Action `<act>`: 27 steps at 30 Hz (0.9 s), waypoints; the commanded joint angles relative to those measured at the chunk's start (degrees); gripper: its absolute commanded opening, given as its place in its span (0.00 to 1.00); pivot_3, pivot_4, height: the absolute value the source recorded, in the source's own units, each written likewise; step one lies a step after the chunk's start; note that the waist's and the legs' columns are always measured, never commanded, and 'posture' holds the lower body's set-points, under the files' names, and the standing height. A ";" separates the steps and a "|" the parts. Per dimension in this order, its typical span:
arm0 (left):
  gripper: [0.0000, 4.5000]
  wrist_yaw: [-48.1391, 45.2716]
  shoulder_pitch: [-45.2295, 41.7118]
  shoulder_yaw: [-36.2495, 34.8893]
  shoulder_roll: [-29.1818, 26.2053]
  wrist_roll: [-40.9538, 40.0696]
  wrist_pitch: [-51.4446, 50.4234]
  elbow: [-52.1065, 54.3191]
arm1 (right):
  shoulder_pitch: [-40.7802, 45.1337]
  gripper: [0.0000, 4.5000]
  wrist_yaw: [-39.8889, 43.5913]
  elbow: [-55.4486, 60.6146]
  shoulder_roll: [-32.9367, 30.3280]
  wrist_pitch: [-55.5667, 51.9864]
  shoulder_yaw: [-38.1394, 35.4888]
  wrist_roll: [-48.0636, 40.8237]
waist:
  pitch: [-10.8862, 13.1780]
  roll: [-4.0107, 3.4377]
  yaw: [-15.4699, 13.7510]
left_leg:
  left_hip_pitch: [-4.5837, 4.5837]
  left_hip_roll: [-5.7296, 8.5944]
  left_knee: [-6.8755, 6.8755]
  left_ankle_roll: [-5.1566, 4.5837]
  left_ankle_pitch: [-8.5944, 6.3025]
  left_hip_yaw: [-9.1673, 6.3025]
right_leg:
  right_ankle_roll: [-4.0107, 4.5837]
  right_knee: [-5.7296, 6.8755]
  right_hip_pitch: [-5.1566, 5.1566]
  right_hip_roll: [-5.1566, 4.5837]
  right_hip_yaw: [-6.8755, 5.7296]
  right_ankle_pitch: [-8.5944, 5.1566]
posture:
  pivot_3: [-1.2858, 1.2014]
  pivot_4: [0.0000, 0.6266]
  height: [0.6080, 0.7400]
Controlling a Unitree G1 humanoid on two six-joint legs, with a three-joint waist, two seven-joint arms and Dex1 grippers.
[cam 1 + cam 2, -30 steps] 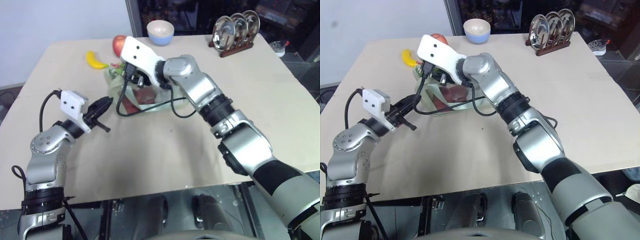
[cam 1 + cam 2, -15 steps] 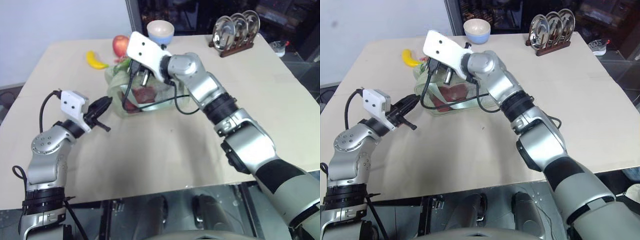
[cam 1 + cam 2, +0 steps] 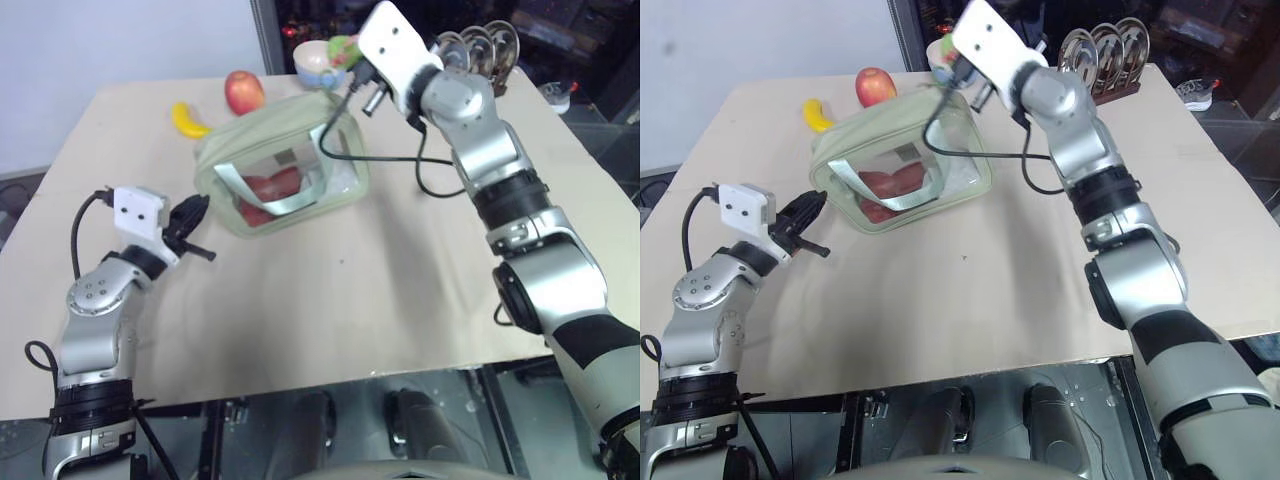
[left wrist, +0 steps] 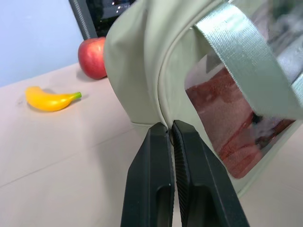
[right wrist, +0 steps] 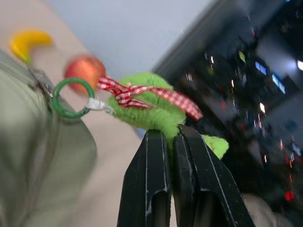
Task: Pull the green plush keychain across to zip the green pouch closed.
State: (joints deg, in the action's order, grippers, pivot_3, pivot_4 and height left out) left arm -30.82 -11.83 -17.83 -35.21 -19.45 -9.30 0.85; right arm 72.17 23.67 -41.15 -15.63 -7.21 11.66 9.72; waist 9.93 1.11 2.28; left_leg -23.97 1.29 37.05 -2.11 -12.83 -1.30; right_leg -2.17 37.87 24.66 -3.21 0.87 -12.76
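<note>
The green pouch [image 3: 285, 165] stands on the table, its top looking zipped along its length, with red contents showing through the clear side. My right gripper [image 5: 169, 132] is shut on the green plush keychain [image 5: 147, 111], a fuzzy lime plush with a red checked ribbon. I hold it off the pouch's far right corner [image 3: 343, 47], and a green ring [image 5: 70, 98] joins it to the zipper. My left gripper [image 4: 169, 126] is shut on the seam at the pouch's near left corner [image 3: 195, 212].
A yellow banana [image 3: 190, 120] and a red apple [image 3: 242, 91] lie behind the pouch at the left. A pale bowl [image 3: 318, 62] sits just behind the plush, and a rack of metal plates [image 3: 478, 55] stands at the back right. The tan table [image 3: 400, 280] stretches bare toward the front.
My right gripper has swept right and back with the plush, from the pouch's left end to past its right corner. The pouch top has drawn shut and taut. My left gripper has stayed put.
</note>
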 commanded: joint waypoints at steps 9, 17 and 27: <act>0.00 5.80 -0.76 -3.24 0.66 1.13 -1.39 -2.78 | -14.58 0.01 -12.42 -11.70 -1.17 2.44 -4.14 -0.10 | -0.02 0.00 0.32 | 0.18 -0.13 -0.10 -0.04 -0.02 0.36 | -0.01 0.07 0.02 0.11 0.14 0.01 | 0.52 0.24 0.95; 0.00 5.93 -0.87 -3.99 0.28 1.12 -1.44 -3.38 | -15.71 0.01 -16.08 -19.53 -1.77 5.71 0.48 5.03 | -0.07 0.02 0.28 | 0.30 -0.16 -0.05 -0.05 -0.02 0.44 | -0.02 0.13 -0.06 0.16 0.17 0.01 | 0.52 0.24 0.95; 0.00 6.11 -0.27 -4.17 0.26 0.92 -2.13 -2.41 | -14.69 0.01 -11.20 -12.65 0.55 6.83 -5.40 -2.96 | -0.08 0.00 0.30 | 0.31 -0.18 -0.04 -0.05 -0.02 0.45 | -0.02 0.14 -0.06 0.19 0.18 0.01 | 0.52 0.24 0.95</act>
State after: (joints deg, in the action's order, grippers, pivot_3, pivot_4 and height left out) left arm -27.81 -13.49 -17.48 -33.86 -19.42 -10.08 0.53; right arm 57.76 11.01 -55.77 -13.96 1.74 11.20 11.02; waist 9.86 1.11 2.58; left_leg -23.67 1.11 37.01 -2.17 -12.85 -0.84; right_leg -2.19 38.01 24.59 -3.02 1.06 -12.75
